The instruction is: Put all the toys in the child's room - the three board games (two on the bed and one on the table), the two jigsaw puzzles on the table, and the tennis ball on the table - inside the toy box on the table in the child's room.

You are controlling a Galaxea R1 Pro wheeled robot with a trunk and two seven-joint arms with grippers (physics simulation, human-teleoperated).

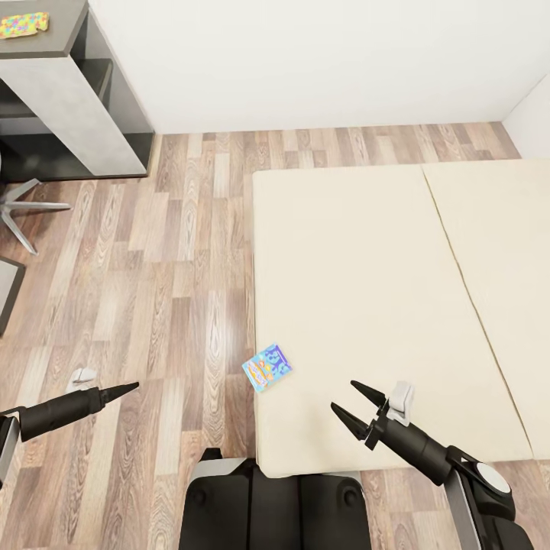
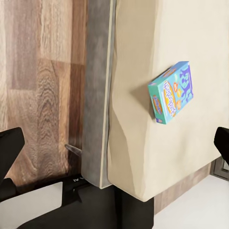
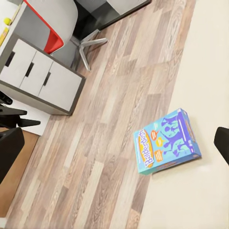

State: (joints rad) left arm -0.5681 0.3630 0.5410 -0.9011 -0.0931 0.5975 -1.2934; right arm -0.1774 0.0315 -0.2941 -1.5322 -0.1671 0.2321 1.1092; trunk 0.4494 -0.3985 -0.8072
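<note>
The wood-plank floor takes up the near and left ground of the head view, running back to a white wall; the bed stands on it at the right, its plain cream mattress split by a seam into two sections, its long edge facing the open floor; in the left wrist view a grey frame shows along the side of the mattress.

At the far left the desk stands against the wall, grey-topped with an open dark recess under it; a jigsaw puzzle of pink, yellow, green and blue pieces lies on its top near the corner; the chrome star-legs of a chair spread on the floor just in front of the desk, and in the right wrist view the chair's grey seat with a red part stands beside white drawer fronts.

The robot's dark base sits at the near end of the bed, against its corner.

The right pincer hangs over the near part of the mattress, its two black fingers spread wide with nothing between them; the left pincer is out over the floor, well apart from the bed, its fingers spread wide too, seen edge-on, with nothing in them.

The blue board game lies flat at the mattress's very edge nearest the floor, one corner overhanging, between the two pincers and nearer the right one; nothing lies around it on the mattress; the small white piece near the left pincer is part of the left arm.
</note>
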